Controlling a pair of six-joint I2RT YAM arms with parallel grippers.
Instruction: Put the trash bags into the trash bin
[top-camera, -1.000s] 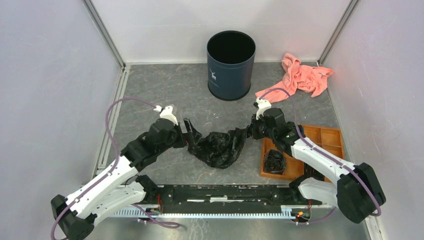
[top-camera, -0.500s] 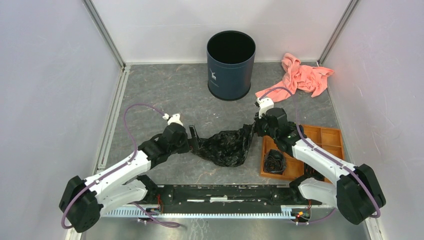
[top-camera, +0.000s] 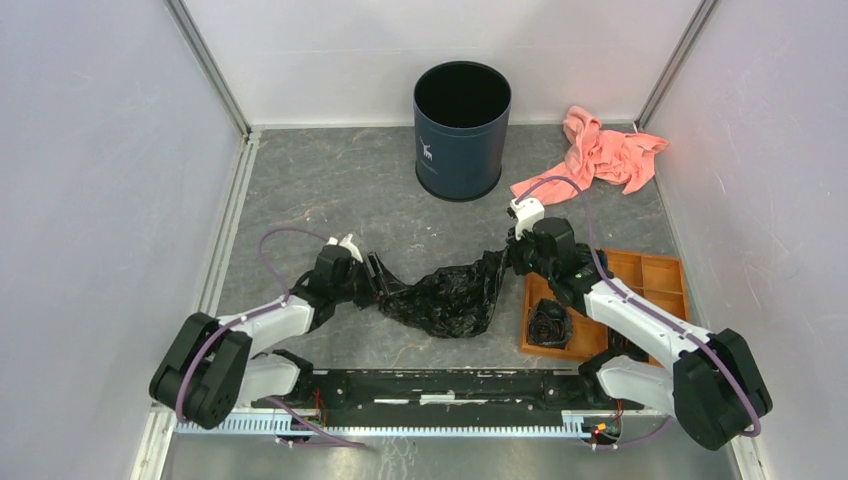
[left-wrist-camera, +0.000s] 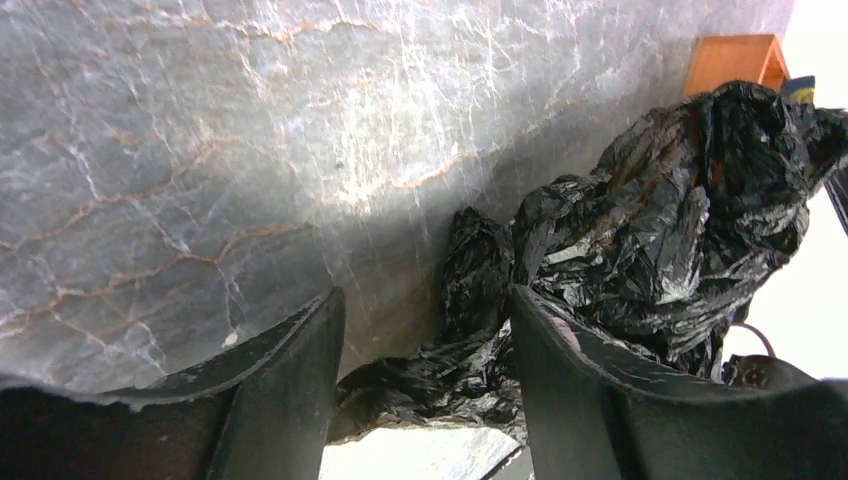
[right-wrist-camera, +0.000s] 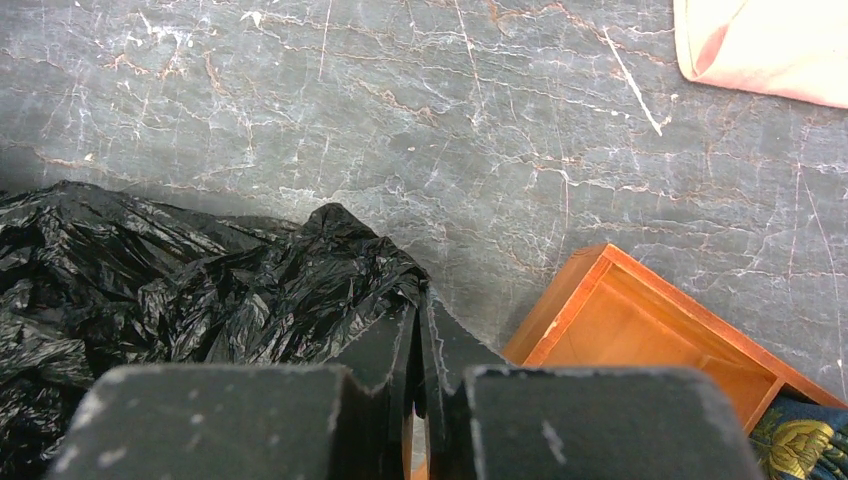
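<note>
The trash bag (top-camera: 445, 295) lies crumpled on the table (top-camera: 330, 190) between my two claws. My right claw (right-wrist-camera: 422, 300) is pressed together on one raised corner of the film. My left claw (left-wrist-camera: 425, 292) is spread, a fold lying between its fingers, ungripped. Grasping step, I judge: left must close, then both lift toward the trash bin (top-camera: 461, 130), far ahead. Both arms reach forward, low, wrists turned inward.
</note>
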